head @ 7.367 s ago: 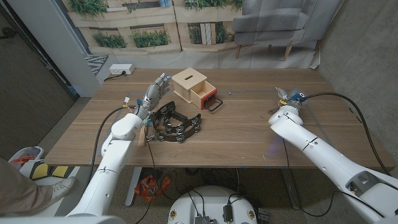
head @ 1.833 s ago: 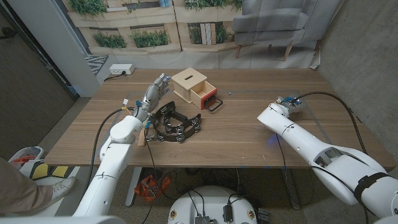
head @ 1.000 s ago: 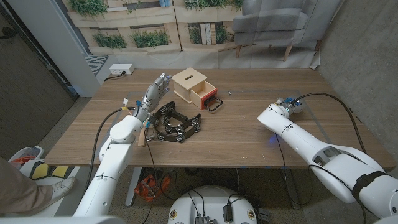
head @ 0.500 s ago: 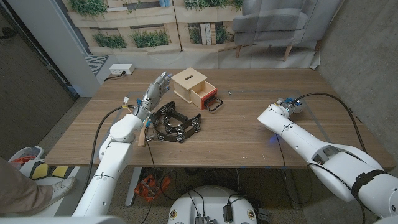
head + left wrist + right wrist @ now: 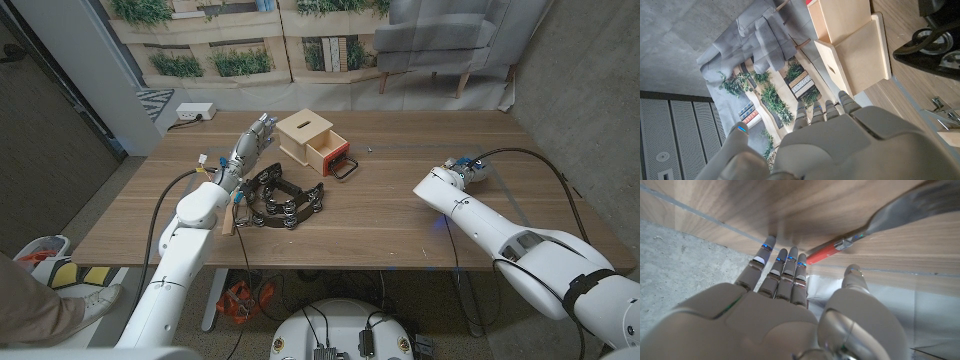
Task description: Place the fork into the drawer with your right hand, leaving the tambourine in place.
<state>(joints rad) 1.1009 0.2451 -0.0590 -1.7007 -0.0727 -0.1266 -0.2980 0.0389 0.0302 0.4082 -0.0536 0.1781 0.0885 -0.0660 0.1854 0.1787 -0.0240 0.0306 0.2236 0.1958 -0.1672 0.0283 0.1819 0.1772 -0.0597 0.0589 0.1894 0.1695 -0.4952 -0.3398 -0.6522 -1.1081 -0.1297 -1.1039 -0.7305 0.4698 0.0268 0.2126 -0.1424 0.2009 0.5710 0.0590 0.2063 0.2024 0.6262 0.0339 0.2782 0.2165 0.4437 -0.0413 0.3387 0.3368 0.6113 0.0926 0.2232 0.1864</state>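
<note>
The right robot hand [image 5: 790, 315] is low over the table [image 5: 400, 215] near its right edge, and in the right wrist view its fingers [image 5: 785, 275] are stretched out with the tips just beside the red handle of the fork [image 5: 865, 235], while the thumb stands apart on the other side. It holds nothing yet; the hand is open, and I cannot tell if a fingertip already touches the handle. The fork lies on the wood, its metal head pointing away from the hand. In the head view the right robot hand [image 5: 465, 166] is mostly hidden behind its own wrist. The drawer [image 5: 327, 152] is pulled out of the small wooden box [image 5: 305, 130], well apart from the fork, on the left half of the table. The tambourine [image 5: 283, 200] lies just in front of the drawer, and the left robot hand [image 5: 250, 143] stands beside the box with its fingers straight, holding nothing. The risks I judge from here: the thin fork lies flat, so the fingers may push it away instead of lifting it, perhaps toward the near table edge. Later, the carrying path goes close to the tambourine, so a low hand could move it, and the drawer opening is narrow for a long fork.
</note>
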